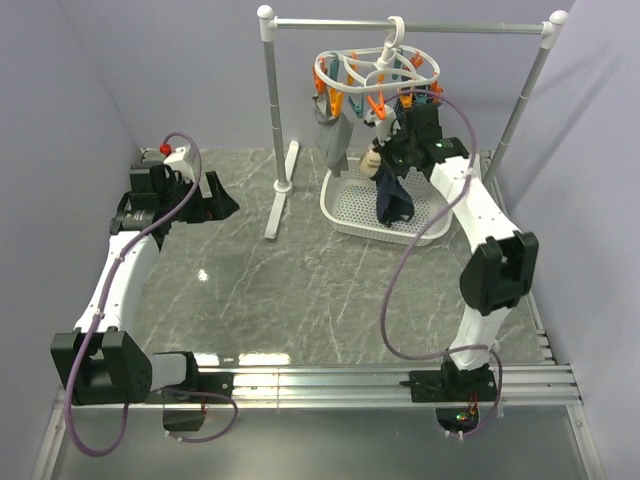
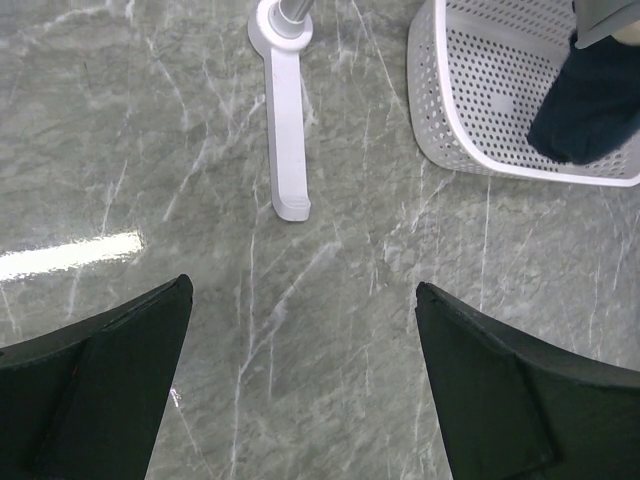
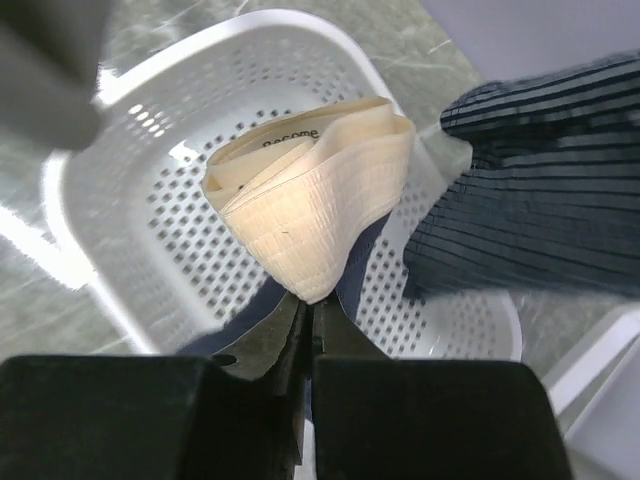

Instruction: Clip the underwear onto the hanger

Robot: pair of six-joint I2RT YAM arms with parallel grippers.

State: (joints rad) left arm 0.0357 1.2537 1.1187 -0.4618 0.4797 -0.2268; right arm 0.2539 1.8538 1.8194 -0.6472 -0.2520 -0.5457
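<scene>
Right gripper (image 3: 312, 305) clamped on underwear (image 3: 310, 220) above basket (image 3: 150, 250), pinstriped cloth (image 3: 540, 190) beside, left gripper (image 2: 302, 290) spread wide

A blurred grey shape (image 3: 45, 70) looms over the basket's (image 3: 250, 22) left rim; folds hide most of the underwear's (image 3: 310, 215) waistband print.

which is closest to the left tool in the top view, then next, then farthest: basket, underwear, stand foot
1. stand foot, just right of the left tool
2. basket, further right
3. underwear, over the basket's far side
</scene>
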